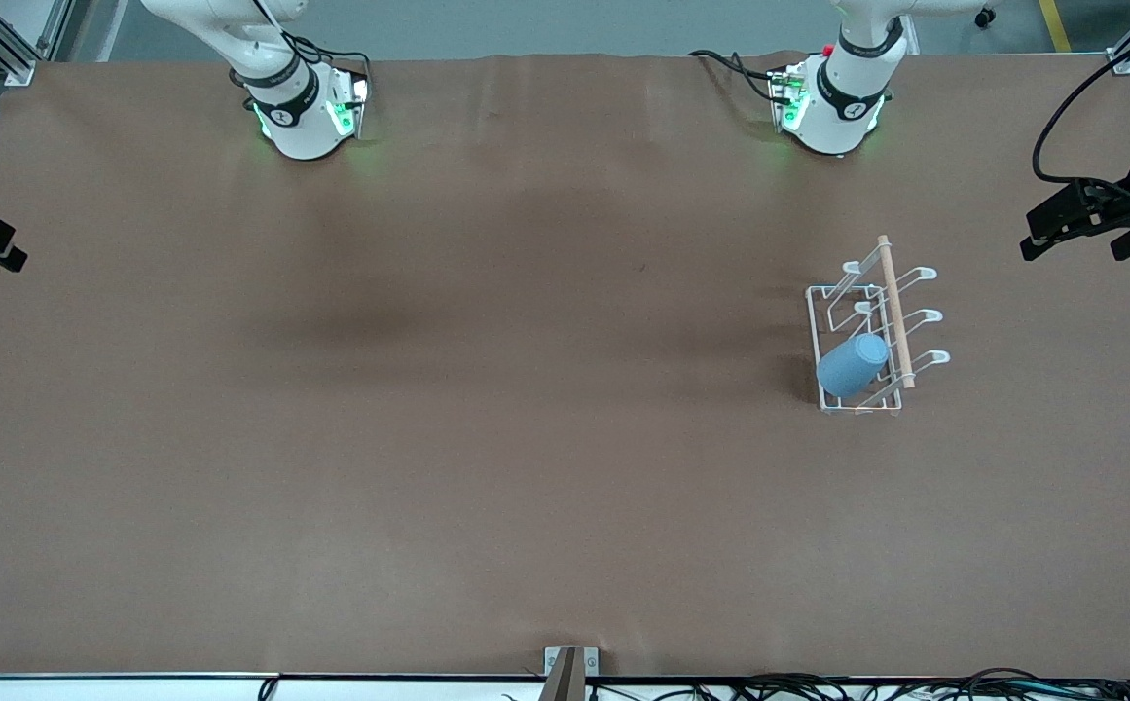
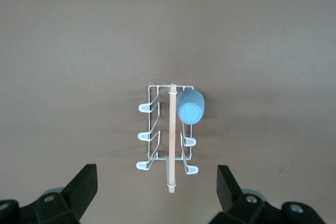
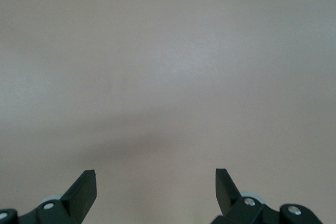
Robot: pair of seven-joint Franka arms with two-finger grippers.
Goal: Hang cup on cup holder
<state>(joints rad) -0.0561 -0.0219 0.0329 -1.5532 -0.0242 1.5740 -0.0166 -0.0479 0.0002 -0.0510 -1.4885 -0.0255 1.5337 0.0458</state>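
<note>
Left gripper [image 2: 156, 184] is spread wide and empty, high over the table's left-arm end; right gripper [image 3: 156, 187] waits, equally wide. Nothing remains to be done, I judge. The cup [image 1: 853, 365] hangs tilted on the rack [image 1: 864, 329], on its prong nearest the front camera.

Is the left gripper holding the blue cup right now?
No. The cup sits on a prong of the rack, and the left gripper hangs above it with its jaws wide apart and empty.
</note>
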